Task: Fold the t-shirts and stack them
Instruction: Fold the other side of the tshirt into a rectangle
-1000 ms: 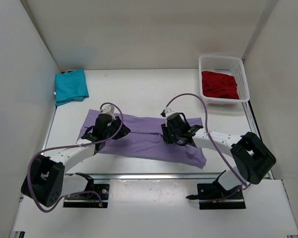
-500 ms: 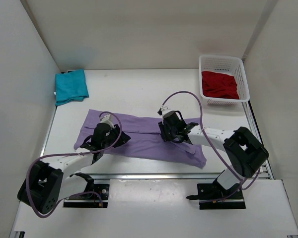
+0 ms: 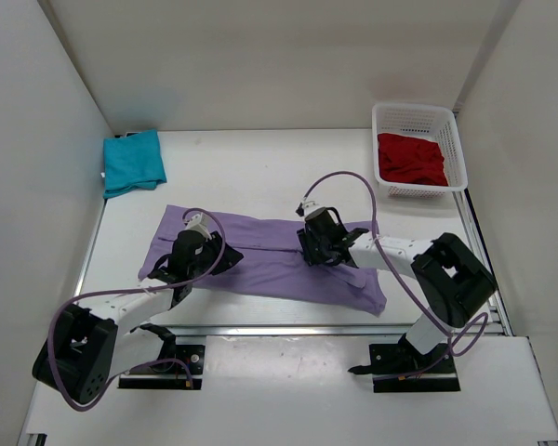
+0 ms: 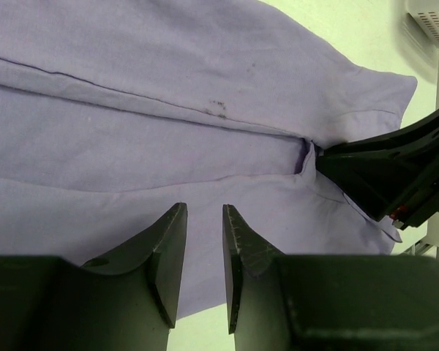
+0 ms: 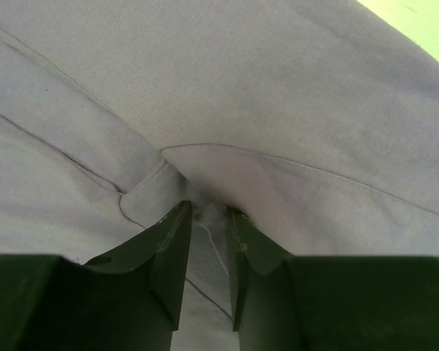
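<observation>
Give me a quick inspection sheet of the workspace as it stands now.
Surface: white table, bare at the centre back.
Job's things: lavender t-shirt spread flat near the front; teal t-shirt folded at back left; red t-shirt bunched in the white basket.
Clutter: nothing seen.
Grippers: left gripper over the lavender cloth, jaws narrowly apart, nothing between them; right gripper pinching a fold of lavender cloth.
Cables: purple cables looping off both arms.
Surroundings: white enclosure walls.
</observation>
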Controlling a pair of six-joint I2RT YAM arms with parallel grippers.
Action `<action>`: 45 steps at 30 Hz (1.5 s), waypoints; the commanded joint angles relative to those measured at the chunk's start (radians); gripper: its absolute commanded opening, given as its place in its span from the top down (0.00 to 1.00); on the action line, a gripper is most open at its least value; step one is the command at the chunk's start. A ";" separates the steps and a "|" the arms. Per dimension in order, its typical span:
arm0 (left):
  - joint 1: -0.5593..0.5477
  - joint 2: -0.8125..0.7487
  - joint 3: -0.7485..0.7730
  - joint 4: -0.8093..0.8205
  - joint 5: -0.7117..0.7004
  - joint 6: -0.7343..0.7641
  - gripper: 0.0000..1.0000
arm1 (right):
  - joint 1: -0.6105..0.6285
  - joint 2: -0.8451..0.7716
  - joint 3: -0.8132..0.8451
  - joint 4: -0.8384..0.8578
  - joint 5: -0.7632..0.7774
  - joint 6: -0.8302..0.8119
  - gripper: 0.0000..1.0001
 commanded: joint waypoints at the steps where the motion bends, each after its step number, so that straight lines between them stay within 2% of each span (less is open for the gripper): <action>1: -0.005 -0.005 0.004 0.024 0.007 -0.002 0.64 | -0.002 0.020 0.044 -0.011 0.048 -0.009 0.74; 4: -0.005 -0.008 0.010 0.024 0.007 -0.004 0.63 | -0.002 0.028 0.044 -0.022 0.056 -0.008 0.80; 7: -0.008 -0.012 0.013 0.018 0.005 -0.007 0.63 | -0.014 0.002 0.033 -0.008 0.043 0.008 0.93; 10: -0.007 -0.005 0.020 0.013 0.008 -0.003 0.64 | -0.014 -0.033 0.036 -0.010 0.037 0.015 0.98; 14: -0.010 -0.009 0.042 -0.004 0.019 -0.002 0.62 | -0.020 -0.131 0.036 -0.046 -0.013 0.046 0.97; 16: -0.005 -0.017 0.055 -0.011 0.022 0.007 0.62 | -0.031 -0.188 0.025 -0.062 -0.089 0.069 0.99; 20: 0.003 -0.035 0.066 -0.027 0.017 0.000 0.63 | -0.034 -0.214 0.041 -0.150 -0.136 0.081 0.99; 26: 0.006 -0.049 0.069 -0.039 0.027 -0.005 0.62 | -0.020 -0.170 0.074 -0.209 -0.229 0.077 0.98; 31: 0.029 -0.087 0.055 -0.057 0.028 -0.008 0.62 | 0.017 -0.072 0.113 -0.249 -0.262 0.063 1.00; 35: 0.050 -0.100 0.059 -0.074 0.034 0.000 0.62 | 0.056 -0.053 0.146 -0.272 -0.272 0.046 1.00; 43: 0.092 -0.083 0.092 -0.083 0.056 0.012 0.62 | 0.035 -0.026 0.229 -0.275 -0.381 0.020 0.99; 45: 0.093 -0.081 0.079 -0.076 0.060 0.010 0.62 | 0.033 -0.003 0.226 -0.284 -0.378 0.026 0.94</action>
